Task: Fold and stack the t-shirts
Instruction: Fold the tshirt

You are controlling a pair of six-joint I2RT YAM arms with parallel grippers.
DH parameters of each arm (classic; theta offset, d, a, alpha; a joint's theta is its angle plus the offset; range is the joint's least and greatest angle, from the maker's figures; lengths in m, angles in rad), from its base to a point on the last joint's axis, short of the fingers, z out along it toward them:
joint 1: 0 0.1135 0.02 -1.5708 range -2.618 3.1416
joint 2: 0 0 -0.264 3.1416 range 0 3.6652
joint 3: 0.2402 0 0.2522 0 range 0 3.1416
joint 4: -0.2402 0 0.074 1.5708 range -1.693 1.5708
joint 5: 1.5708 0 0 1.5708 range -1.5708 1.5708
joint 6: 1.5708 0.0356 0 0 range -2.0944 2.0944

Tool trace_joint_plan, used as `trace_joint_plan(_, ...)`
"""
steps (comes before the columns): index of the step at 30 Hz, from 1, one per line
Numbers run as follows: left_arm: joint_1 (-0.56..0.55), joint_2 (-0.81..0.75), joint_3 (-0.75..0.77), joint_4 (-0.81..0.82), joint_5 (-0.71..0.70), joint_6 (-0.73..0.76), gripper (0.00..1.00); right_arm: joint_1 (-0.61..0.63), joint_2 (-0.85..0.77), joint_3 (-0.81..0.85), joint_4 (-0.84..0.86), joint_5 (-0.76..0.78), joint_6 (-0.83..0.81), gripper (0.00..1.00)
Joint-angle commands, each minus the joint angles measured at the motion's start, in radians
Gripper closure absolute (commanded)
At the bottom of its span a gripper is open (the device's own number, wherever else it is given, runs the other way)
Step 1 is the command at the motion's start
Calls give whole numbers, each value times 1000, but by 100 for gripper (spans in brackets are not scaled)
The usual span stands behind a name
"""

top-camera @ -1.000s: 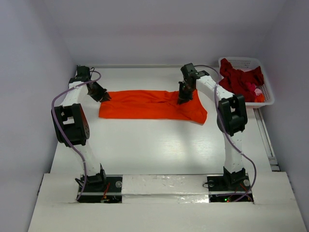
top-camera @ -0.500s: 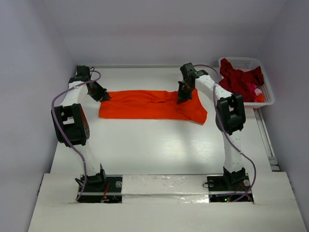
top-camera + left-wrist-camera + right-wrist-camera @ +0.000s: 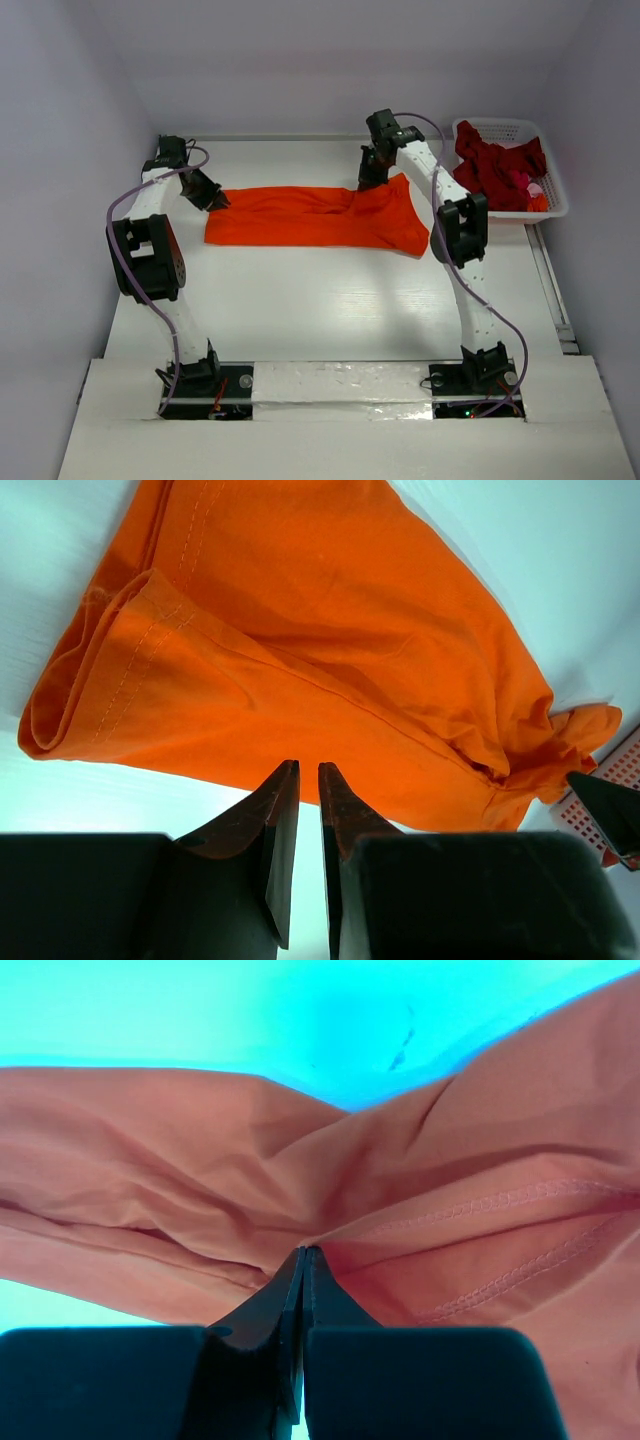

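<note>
**Orange shirt stretched across the desk, a claw at each end**

The orange t-shirt (image 3: pixel 310 218) lies in a long band across the far half of the desk (image 3: pixel 330 300), roughly folded lengthwise, its right end wider and rumpled.

The left claw (image 3: pixel 213 196) sits at the shirt's left end, low over the desk. In the left wrist view its two fingers stand almost together, with only a thin slit between them, and their tips hover above the near edge of the cloth. A stitched hem, doubled over on itself, lies just beyond them.

The right claw (image 3: pixel 372 175) is at the far edge of the shirt, toward its right end. In the right wrist view its fingers are pressed tight together and clamped on a pinch of the orange cloth, with creases running out from the tips to both sides. A double row of stitching runs across the cloth to the right of the pinch. In the top view the cloth rises to a peak beside this claw.

The dark red t-shirts (image 3: pixel 495 165) are heaped in a white latticed basket (image 3: pixel 500 123) at the far right corner of the desk, apart from the orange one.
</note>
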Motion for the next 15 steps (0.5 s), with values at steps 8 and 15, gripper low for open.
trace_joint_plan(8,4,-33,76,-29,15,5,88,-1,-26,-76,8,34,2,59)
trace_joint_plan(15,4,-39,21,-9,7,26,88,-49,-9,56,-52,120,-49,46)
